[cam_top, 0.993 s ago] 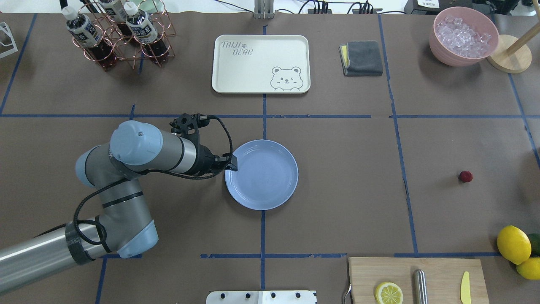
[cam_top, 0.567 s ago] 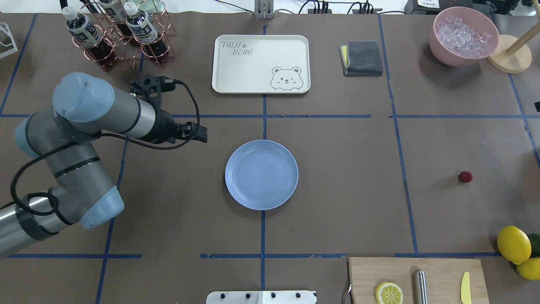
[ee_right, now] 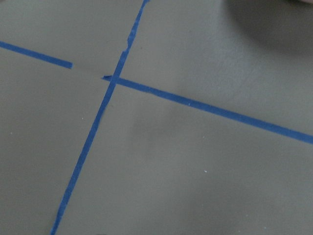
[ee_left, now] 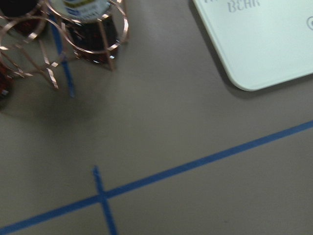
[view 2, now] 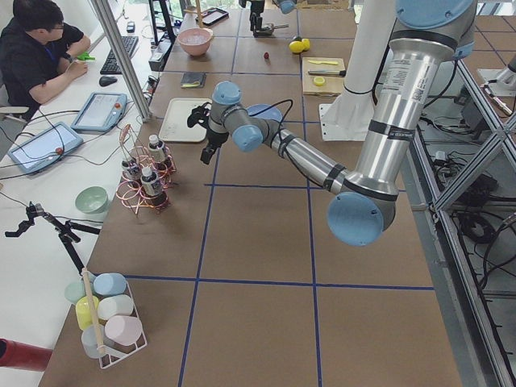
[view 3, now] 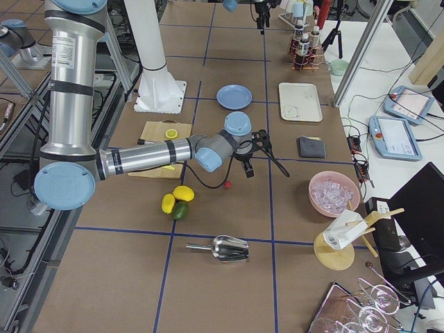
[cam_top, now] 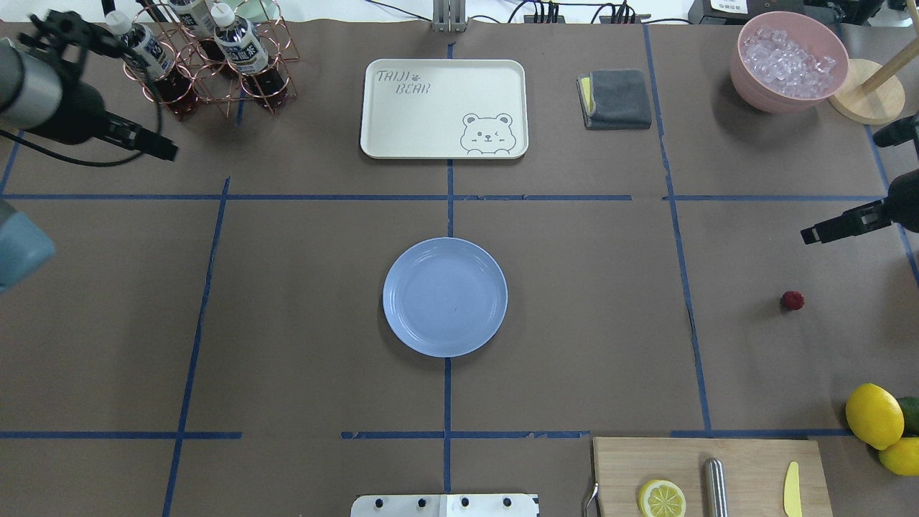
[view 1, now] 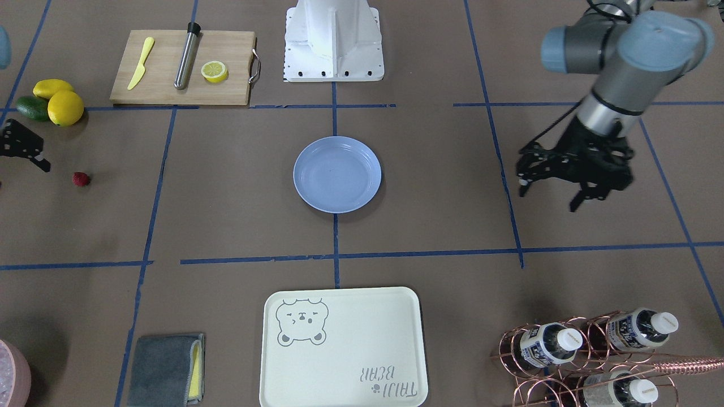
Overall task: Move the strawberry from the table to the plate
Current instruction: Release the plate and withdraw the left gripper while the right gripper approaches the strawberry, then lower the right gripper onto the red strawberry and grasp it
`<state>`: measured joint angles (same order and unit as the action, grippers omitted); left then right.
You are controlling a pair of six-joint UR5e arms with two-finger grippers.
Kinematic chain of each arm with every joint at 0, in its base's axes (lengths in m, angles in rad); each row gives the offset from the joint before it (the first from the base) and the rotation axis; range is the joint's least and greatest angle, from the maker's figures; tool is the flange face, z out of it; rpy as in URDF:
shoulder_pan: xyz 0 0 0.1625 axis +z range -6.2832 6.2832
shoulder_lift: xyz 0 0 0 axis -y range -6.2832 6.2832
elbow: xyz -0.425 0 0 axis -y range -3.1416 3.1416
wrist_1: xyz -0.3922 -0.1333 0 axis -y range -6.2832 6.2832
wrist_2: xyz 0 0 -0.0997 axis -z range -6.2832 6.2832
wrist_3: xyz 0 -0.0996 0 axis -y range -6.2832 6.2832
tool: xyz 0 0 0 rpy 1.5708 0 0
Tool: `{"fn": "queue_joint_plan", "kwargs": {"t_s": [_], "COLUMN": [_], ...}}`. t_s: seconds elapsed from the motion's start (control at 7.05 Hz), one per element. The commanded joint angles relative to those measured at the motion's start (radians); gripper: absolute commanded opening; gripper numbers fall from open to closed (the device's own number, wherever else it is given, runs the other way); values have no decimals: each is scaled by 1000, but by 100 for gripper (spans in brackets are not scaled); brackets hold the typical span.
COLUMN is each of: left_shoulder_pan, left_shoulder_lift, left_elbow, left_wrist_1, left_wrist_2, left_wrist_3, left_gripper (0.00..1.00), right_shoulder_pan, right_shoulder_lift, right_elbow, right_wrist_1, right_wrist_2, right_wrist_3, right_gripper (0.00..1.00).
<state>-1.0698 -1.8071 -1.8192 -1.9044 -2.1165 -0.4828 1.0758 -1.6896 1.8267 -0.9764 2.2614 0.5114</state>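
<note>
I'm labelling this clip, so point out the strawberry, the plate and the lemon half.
strawberry (cam_top: pixel 792 301), overhead view, middle of the berry.
plate (cam_top: pixel 445 297), overhead view, bare middle of its floor.
lemon half (cam_top: pixel 662 498), overhead view, centre of the cut face.

Open table lies between the strawberry near the right edge and the plate at the middle; lemons crowd the near right corner beside the cutting board.

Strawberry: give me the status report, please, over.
Left pincer open and empty. Right pincer near strawberry, not touching; open or shut unclear. Strawberry on table, plate empty. Nothing between them.
</note>
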Motion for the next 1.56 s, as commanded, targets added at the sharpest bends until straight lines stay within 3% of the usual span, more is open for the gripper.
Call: {"fn": "queue_joint_plan", "kwargs": {"t_s": [0.0,0.14,0.43,1.42], "left_shoulder_pan": [-151,-218,-222,-219], "left_shoulder_lift": [99,110,115,114], "left_elbow": [21,29,20,35], "left_wrist_1": [17,28,30,30], "left_wrist_2": [-181,-181,-177,-175], "left_wrist_3": [72,75,72,72], "left_gripper": [100,100,100,100], "right_shoulder_pan": [-132,-149,-175,-227], "right_shoulder_lift": [-54,-58,-73,-35], "right_elbow": [-16,-73,-185,-184], "right_wrist_1": [53,97,238,271], "right_wrist_2": [-154,-161,-163,-210], "right_wrist_3": [39,44,45,102], "right_gripper": [100,99,99,89]}}
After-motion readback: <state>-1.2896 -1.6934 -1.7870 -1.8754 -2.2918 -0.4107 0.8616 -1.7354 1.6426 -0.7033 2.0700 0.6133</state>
